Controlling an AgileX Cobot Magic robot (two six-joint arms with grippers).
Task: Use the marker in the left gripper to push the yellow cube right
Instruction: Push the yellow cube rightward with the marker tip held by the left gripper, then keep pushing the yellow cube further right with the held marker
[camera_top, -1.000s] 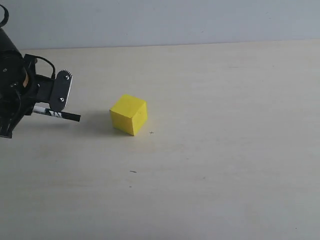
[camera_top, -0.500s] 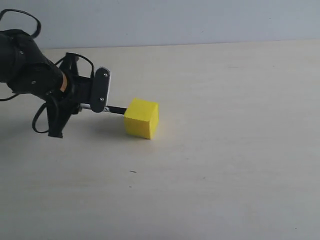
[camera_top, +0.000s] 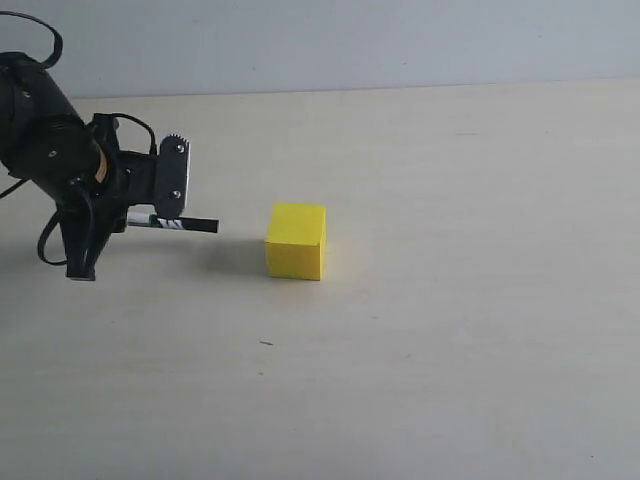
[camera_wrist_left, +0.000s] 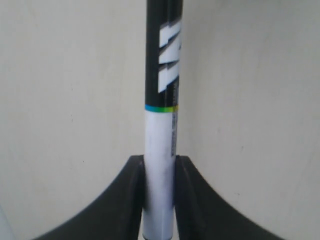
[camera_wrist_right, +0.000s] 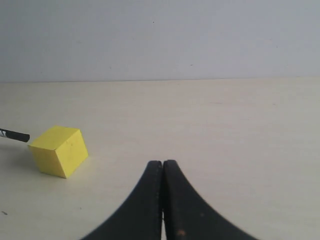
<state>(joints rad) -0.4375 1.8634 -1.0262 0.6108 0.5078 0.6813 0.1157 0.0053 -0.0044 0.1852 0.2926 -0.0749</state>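
The yellow cube (camera_top: 296, 241) rests on the pale table a little left of centre; the right wrist view also shows the yellow cube (camera_wrist_right: 58, 150). My left gripper (camera_top: 160, 215) is shut on the marker (camera_top: 184, 224), which points right with its black tip a short gap from the cube's left face. In the left wrist view the marker (camera_wrist_left: 162, 100) runs straight out from between the left gripper (camera_wrist_left: 159, 165). The marker tip (camera_wrist_right: 15, 135) shows just beside the cube in the right wrist view. My right gripper (camera_wrist_right: 162, 165) is shut on nothing, out of the exterior view.
The pale table (camera_top: 450, 330) stretches to the right of the cube and toward the front. A grey wall (camera_top: 350, 40) runs along the table's far edge. A small dark mark (camera_top: 266, 343) lies in front of the cube.
The marker pushed the cube to the right and squared it up. Since half a second ago the left gripper has drawn back left, leaving a gap between tip and cube.
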